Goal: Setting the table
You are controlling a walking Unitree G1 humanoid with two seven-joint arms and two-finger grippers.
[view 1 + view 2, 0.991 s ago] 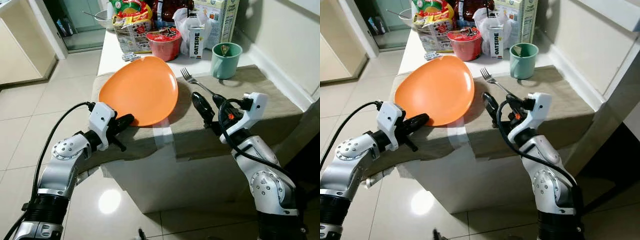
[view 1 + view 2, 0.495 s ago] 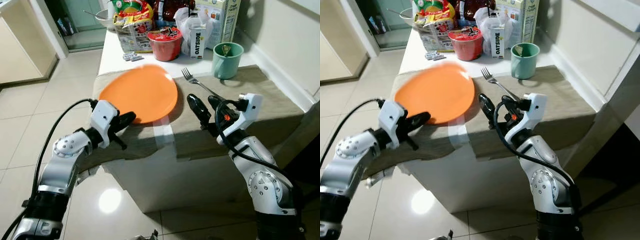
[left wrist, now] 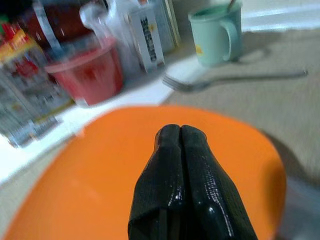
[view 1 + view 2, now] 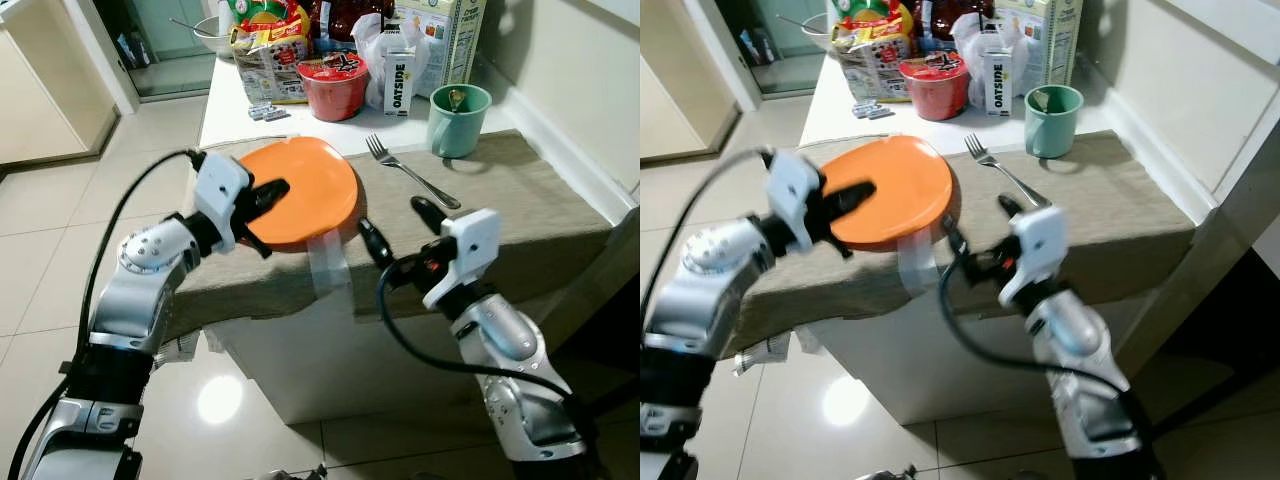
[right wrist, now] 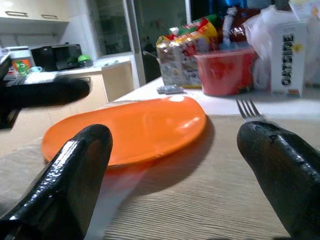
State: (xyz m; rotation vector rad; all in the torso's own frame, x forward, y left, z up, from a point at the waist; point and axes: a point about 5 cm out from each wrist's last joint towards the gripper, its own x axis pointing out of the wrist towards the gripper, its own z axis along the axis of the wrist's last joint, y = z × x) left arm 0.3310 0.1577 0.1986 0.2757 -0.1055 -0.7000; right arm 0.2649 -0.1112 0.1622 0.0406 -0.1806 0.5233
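An orange plate lies flat on the beige cloth near the table's front left. My left gripper is shut with nothing in it, its tips over the plate's left part; the left wrist view shows the closed fingers above the orange surface. Whether they touch the plate I cannot tell. My right gripper is open just right of the plate's front edge, low over the cloth. A silver fork lies behind it, right of the plate. Beyond the fork stands a green cup.
Behind the cloth, the white counter carries a red instant-noodle bowl, an Oatside carton, snack bags and a tall box. A wall runs along the right. Tiled floor lies to the left.
The plate, tilted up a second ago, now lies flat. My left gripper has risen from low at the plate's edge to over the plate. My right gripper has shifted left and spread wider.
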